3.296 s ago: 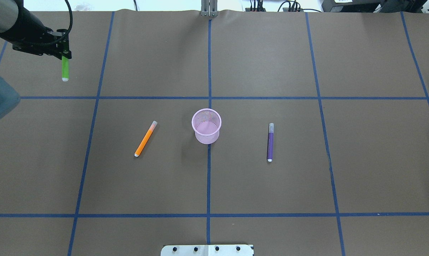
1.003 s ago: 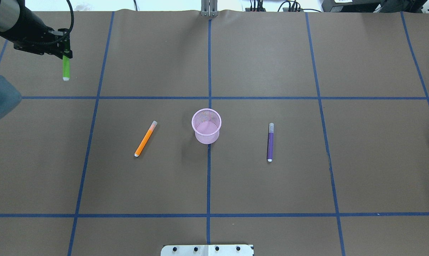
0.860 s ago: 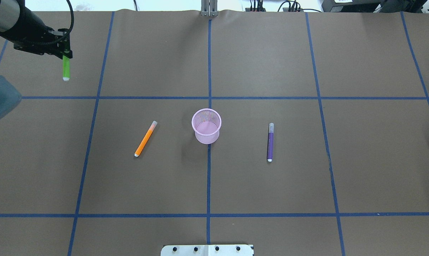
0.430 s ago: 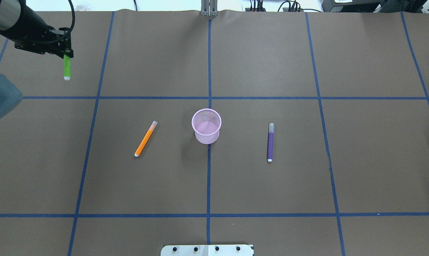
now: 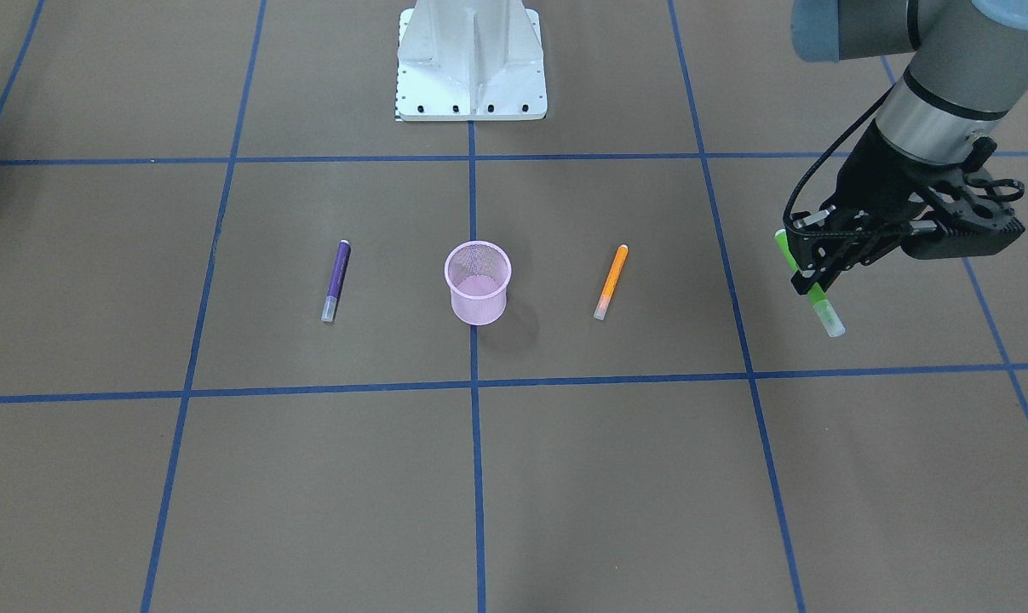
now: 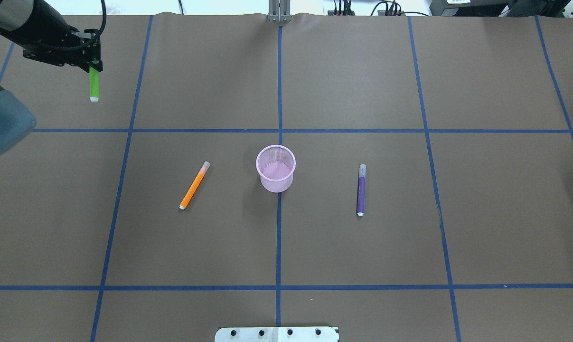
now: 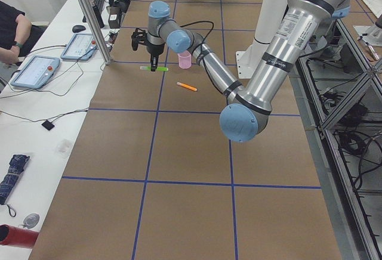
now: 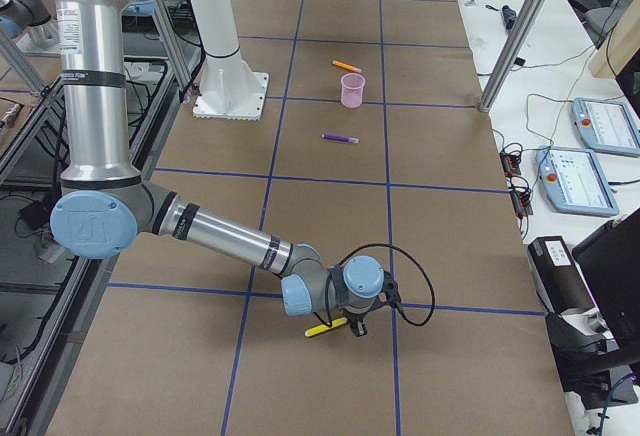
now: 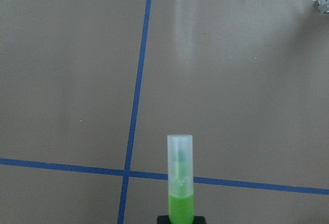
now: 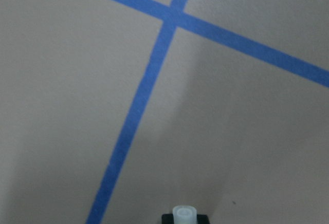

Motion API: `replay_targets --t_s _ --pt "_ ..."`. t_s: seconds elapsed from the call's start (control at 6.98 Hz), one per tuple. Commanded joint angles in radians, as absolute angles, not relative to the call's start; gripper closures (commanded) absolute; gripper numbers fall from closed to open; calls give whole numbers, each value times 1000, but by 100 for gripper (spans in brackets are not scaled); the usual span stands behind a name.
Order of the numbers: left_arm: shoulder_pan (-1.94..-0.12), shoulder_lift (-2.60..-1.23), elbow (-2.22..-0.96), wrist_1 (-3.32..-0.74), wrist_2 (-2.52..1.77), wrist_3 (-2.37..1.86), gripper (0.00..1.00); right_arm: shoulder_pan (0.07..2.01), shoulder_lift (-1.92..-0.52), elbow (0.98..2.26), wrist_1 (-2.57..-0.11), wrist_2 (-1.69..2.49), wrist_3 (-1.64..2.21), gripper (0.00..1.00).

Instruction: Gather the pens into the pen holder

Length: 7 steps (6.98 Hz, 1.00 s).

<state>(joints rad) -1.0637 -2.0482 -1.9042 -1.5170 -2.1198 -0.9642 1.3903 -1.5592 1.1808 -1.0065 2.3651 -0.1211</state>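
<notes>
Your left gripper (image 6: 94,68) clamps the green pen (image 6: 94,86) near its middle; carried toward the pen holder (image 6: 270,182) at four o'clock, it may pivot and miss. Your right gripper's (image 8: 354,331) grip is unclear.

A wide desk (image 6: 362,71) lies under brown paper, ruled into large squares by blue tape lines (image 6: 278,237). Along the desk's far edge runs a white bench (image 7: 36,146) with two tablet-like control panels (image 7: 37,70), a mouse (image 7: 78,28) and loose cables (image 7: 54,120). Aluminium posts (image 7: 89,15) rise at that edge. Toward the desk's left end the bench holds a folded dark umbrella (image 7: 13,176) and a red cylinder (image 7: 15,236). Along the desk's near side stands metal racking (image 7: 352,111). The light is even and bright
</notes>
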Motion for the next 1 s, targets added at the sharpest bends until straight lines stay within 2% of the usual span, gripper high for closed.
replay_targets --t_s 0.0,0.86 --pt "-1017 -2101 -1913 -1516 -2015 -1090 100 1431 -1528 1215 -1005 2373 -79 100" --pt "-578 -2253 -1927 -1528 -1472 -1556 100 1477 -1427 1310 -996 2330 272 100"
